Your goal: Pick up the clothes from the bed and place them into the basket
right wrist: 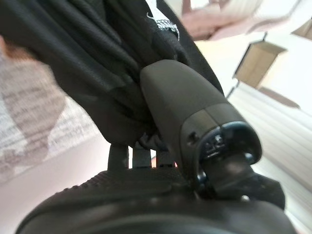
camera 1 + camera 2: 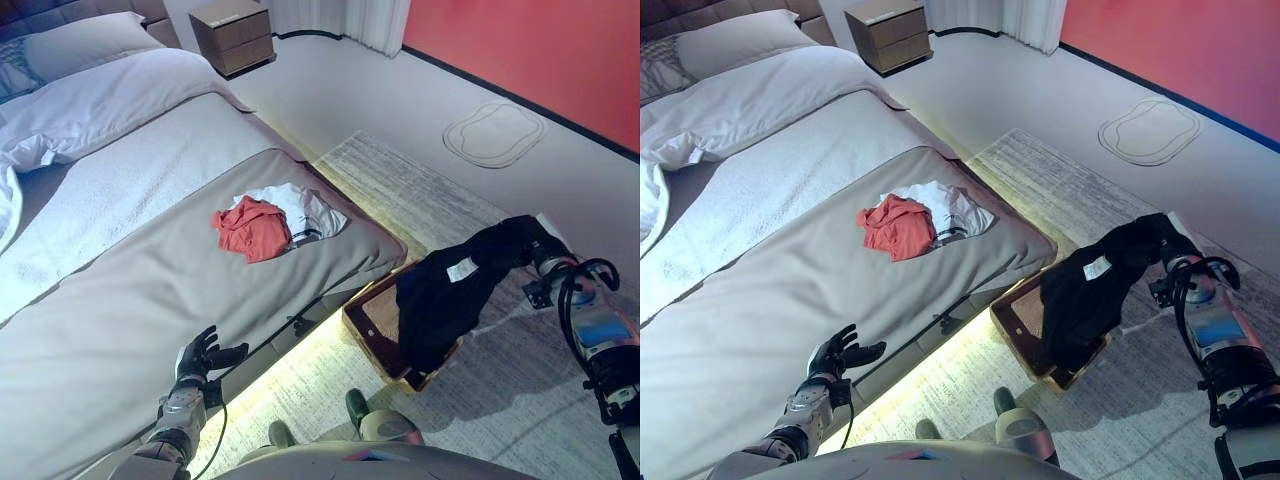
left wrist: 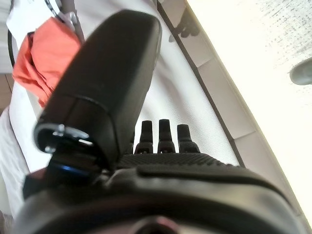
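Likely a home bedroom, made bed [image 2: 150, 260], pillows [image 2: 85, 45], bedside cabinet [image 2: 235, 35], rug [image 2: 450, 210]

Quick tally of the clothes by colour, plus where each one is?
Black: 1, the black garment held in the right hand, hanging over the basket.
Red-orange: 1, the red-orange garment on the bed.
White: 1, the white garment beside it on the bed, touching it.
Total: 3 clothes. The left hand is open and holds none.
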Motion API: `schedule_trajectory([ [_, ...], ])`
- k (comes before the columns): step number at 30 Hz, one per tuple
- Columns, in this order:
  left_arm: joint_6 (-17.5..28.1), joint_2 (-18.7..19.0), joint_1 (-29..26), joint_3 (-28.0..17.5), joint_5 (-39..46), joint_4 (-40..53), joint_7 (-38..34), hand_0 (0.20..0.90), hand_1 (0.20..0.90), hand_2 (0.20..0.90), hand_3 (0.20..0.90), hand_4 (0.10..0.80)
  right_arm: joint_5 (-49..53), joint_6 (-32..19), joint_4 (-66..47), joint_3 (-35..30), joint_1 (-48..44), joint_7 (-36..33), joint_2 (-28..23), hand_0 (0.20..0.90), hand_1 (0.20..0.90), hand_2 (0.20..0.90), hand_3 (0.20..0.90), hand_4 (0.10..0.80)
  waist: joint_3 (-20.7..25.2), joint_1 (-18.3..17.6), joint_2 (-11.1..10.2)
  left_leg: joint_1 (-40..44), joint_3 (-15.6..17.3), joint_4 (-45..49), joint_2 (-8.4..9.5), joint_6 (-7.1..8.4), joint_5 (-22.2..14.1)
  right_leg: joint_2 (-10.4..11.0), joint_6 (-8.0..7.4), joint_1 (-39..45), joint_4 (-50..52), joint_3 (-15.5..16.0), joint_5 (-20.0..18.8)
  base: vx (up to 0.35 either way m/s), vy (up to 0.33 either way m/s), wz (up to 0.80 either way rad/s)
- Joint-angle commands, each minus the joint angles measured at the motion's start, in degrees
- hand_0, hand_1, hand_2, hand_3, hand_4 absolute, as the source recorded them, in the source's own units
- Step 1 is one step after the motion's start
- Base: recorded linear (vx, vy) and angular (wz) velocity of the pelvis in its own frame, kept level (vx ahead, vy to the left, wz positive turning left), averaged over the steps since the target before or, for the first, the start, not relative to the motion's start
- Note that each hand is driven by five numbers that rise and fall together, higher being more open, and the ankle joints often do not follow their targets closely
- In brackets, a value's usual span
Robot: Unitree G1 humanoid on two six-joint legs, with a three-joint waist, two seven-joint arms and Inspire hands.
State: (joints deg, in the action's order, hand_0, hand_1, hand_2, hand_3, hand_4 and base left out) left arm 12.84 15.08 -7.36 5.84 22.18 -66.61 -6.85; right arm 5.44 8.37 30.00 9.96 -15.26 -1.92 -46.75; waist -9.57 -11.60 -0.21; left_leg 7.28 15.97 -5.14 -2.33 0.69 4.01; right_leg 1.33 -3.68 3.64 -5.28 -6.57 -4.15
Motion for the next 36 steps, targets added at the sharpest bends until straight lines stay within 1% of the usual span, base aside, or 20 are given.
schedule_trajectory([
  [1, 4.91, 2.75, -3.36, 0.04, -2.66, -2.16, 0.29, 0.9, 0.9, 0.9, 0.9, 0.8, -0.56, -6.64, 2.82, -2.54, -9.92, -3.78, -0.59, 0.3, 0.3, 0.3, 0.2, 0.1, 3.76, 2.43, -1.84, 1.58, -4.26, 1.72, 0.29, 0.35, -9.36, 0.05, -0.73, -1.62, 2.34, 2.08, 2.49, 0.023, -0.019, 0.09],
  [7, 5.08, 2.5, -3.1, 0.49, -2.51, -2.55, 0.55, 0.9, 0.9, 0.9, 0.9, 0.8, -1.63, -5.86, 8.62, -0.74, -10.31, -3.04, 2.11, 0.3, 0.3, 0.3, 0.2, 0.1, 3.73, 3.76, -1.9, 1.59, -5.46, 1.86, 0.55, 0.27, -9.41, 0.3, -0.69, -1.31, 2.43, 2.88, 2.67, 0.027, -0.013, 0.11],
  [10, 5.38, 2.49, -2.88, 0.64, -2.62, -2.58, 0.98, 0.9, 0.9, 0.9, 0.9, 0.8, -2.78, -6.55, 12.05, -0.34, -9.85, -2.86, 3.04, 0.3, 0.3, 0.3, 0.2, 0.1, 3.75, 4.39, -1.95, 1.62, -5.9, 1.98, 0.54, 0.21, -9.42, 0.39, -0.68, -1.09, 2.38, 3.22, 2.73, 0.025, -0.02, 0.04],
  [11, 5.42, 2.42, -2.89, 0.81, -2.74, -2.55, 1.0, 0.9, 0.9, 0.9, 0.9, 0.8, -3.32, -6.5, 13.15, -0.11, -9.76, -2.6, 3.36, 0.314, 0.314, 0.314, 0.216, 0.116, 3.77, 4.64, -1.98, 1.6, -6.11, 1.98, 0.57, 0.19, -9.42, 0.41, -0.68, -1.0, 2.31, 3.29, 2.72, 0.019, -0.027, 0.06],
  [12, 5.47, 2.36, -2.95, 1.08, -2.78, -2.61, 0.97, 0.9, 0.9, 0.9, 0.9, 0.8, -4.32, -6.75, 14.85, 0.3, -9.82, -2.42, 3.66, 0.9, 0.9, 0.9, 0.9, 0.8, 3.74, 4.9, -2.01, 1.61, -6.32, 1.98, 0.59, 0.18, -9.39, 0.44, -0.67, -0.95, 2.29, 3.42, 2.71, 0.021, -0.033, 0.1],
  [17, 5.51, 2.68, -3.19, 1.55, -2.8, -2.73, 1.33, 0.9, 0.9, 0.9, 0.9, 0.8, -5.33, -5.88, 18.45, 1.34, -10.51, -3.52, 4.77, 0.9, 0.9, 0.9, 0.9, 0.8, 3.41, 5.68, -1.99, 1.52, -7.06, 2.16, 0.6, 0.12, -9.32, 0.52, -0.6, -0.8, 2.28, 3.78, 2.65, 0.016, -0.023, 0.05],
  [24, 5.92, 2.9, -2.99, 1.4, -2.75, -2.6, 1.89, 0.9, 0.9, 0.9, 0.9, 0.8, -6.39, -3.75, 19.11, 1.21, -9.59, -4.02, 5.19, 0.9, 0.9, 0.9, 0.9, 0.8, 3.18, 5.65, -1.91, 1.6, -7.25, 2.03, 0.64, 0.04, -9.2, 0.51, -0.64, -0.84, 2.44, 3.7, 2.62, 0.013, -0.004, 0.02],
  [36, 6.02, 2.88, -2.88, 1.84, -3.08, -1.92, 2.42, 0.9, 0.9, 0.9, 0.9, 0.8, -7.99, -4.33, 18.28, 0.8, -7.72, -4.37, 5.29, 0.9, 0.9, 0.9, 0.9, 0.8, 2.73, 5.38, -1.96, 1.42, -7.27, 2.59, 0.56, -0.14, -9.41, 0.35, -0.63, -1.23, 3.13, 3.24, 2.81, 0.003, -0.001, 0.0],
])
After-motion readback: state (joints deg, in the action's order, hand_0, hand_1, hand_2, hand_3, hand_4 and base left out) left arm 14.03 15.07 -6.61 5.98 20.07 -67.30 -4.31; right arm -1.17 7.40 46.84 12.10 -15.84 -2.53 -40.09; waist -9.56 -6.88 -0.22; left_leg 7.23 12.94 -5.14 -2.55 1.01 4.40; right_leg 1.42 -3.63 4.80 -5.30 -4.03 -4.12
